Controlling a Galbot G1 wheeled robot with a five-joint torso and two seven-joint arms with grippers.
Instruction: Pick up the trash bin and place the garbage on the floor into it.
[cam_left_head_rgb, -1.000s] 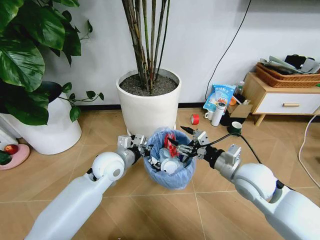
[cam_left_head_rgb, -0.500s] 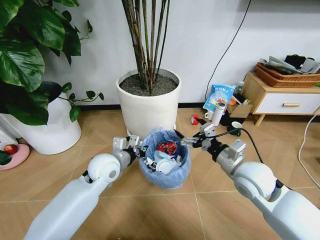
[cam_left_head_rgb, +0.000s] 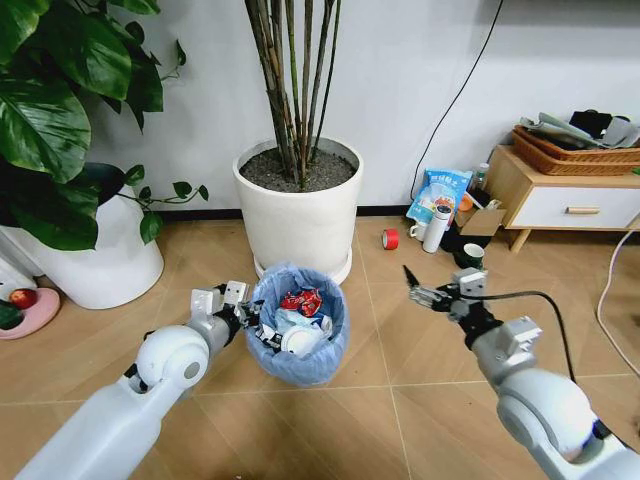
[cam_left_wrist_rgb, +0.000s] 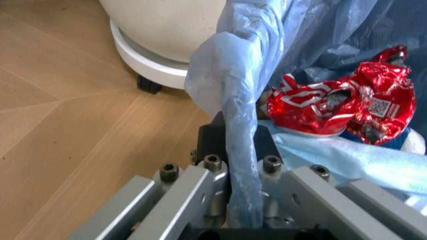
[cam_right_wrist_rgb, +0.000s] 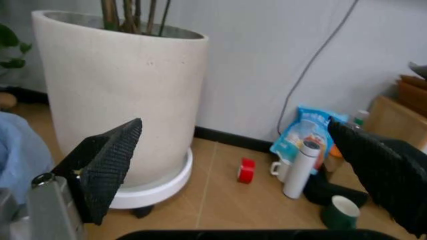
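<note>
Left gripper (cam_left_head_rgb: 243, 322), fingers clamped on the bag-lined rim of the trash bin (cam_left_head_rgb: 297, 362). The garbage (cam_left_head_rgb: 293, 320) lies inside. Right gripper (cam_left_head_rgb: 417, 290), fingers spread wide and empty, well apart from the bin.

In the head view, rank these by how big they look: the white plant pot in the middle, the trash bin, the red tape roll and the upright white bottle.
Largest to smallest:
1. white plant pot
2. trash bin, though it sits nearer the camera
3. upright white bottle
4. red tape roll
</note>
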